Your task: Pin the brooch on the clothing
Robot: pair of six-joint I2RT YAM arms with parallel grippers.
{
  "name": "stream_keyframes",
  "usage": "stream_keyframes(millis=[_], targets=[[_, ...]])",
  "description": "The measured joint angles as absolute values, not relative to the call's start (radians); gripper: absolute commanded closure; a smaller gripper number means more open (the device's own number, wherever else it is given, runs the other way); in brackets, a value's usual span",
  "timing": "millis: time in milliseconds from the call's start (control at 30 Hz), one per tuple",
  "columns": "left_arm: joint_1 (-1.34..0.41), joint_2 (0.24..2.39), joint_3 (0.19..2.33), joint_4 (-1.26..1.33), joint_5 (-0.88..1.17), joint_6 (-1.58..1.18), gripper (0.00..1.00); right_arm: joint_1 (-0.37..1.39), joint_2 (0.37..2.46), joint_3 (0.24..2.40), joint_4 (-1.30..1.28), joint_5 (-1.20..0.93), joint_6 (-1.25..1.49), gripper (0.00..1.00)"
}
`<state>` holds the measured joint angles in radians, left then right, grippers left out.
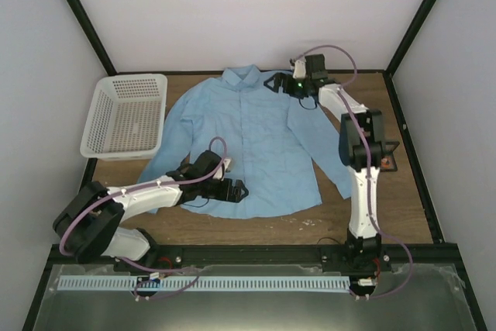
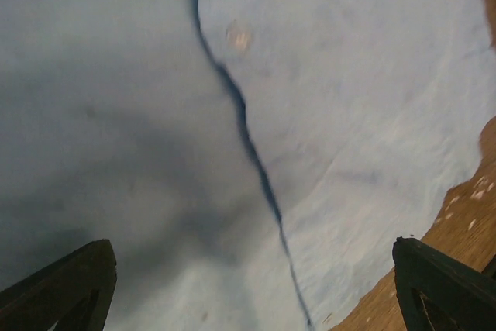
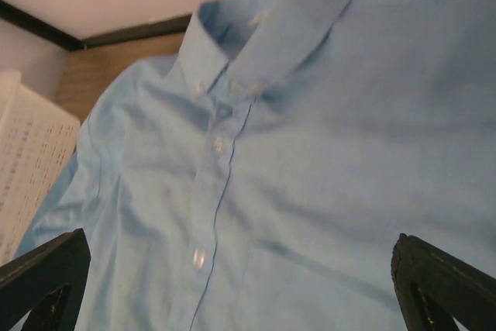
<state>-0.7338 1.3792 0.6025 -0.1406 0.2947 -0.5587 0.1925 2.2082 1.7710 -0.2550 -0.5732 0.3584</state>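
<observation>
I see the brooch [image 1: 385, 163] as a small orange-red dot off to the right of the clothing [image 1: 248, 137], a light blue shirt. It lies past the sleeve and apparently sits in a small black square box [image 1: 392, 167] that the right arm's elbow partly covers. Neither gripper is near it.

My left gripper [image 1: 232, 189] hangs over the shirt's bottom hem, close to the button placket. Its jaws are spread wide with only blue cloth beneath them. My right gripper [image 1: 277, 81] is up beside the shirt's collar [image 3: 263, 29], jaws likewise fully apart and gripping nothing. Its wrist view looks down the collar and the row of buttons [image 3: 219, 145].

The shirt lies flat, front up, sleeves angled out, on a brown wooden table [image 1: 403, 215] enclosed by pale panels with black corner posts.

A white mesh basket [image 1: 128, 114] stands just left of the shirt; the brown tabletop shows through its floor.
</observation>
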Motion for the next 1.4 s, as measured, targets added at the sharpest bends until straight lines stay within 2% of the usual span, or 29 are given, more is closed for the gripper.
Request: stream_keyframes(millis=[233,567,800,1100,1267,1400], targets=[[-0.789,1.37,0.527,-0.085,0.288,-0.609,0.02,0.191,2.514,2.179,-0.355,-0.567,0.348,0.0],[-0.804,1.328,0.431,0.043,0.398,-0.681,0.02,0.12,2.597,2.223,-0.418,-0.456,0.305,0.0],[-0.823,1.288,0.388,0.065,0.458,-0.71,0.0,0.091,2.568,2.19,-0.431,-0.412,0.259,0.0],[-0.804,1.237,0.614,-0.266,0.344,-0.659,0.0,0.095,2.494,2.173,-0.513,-0.513,0.265,0.0],[-0.661,1.291,0.78,-0.201,0.282,-0.628,0.0,0.1,2.239,1.944,-0.458,-0.574,0.306,0.0],[-0.548,1.497,0.963,-0.139,0.255,-0.611,0.0,0.109,2.056,1.724,-0.366,-0.634,0.336,0.0]])
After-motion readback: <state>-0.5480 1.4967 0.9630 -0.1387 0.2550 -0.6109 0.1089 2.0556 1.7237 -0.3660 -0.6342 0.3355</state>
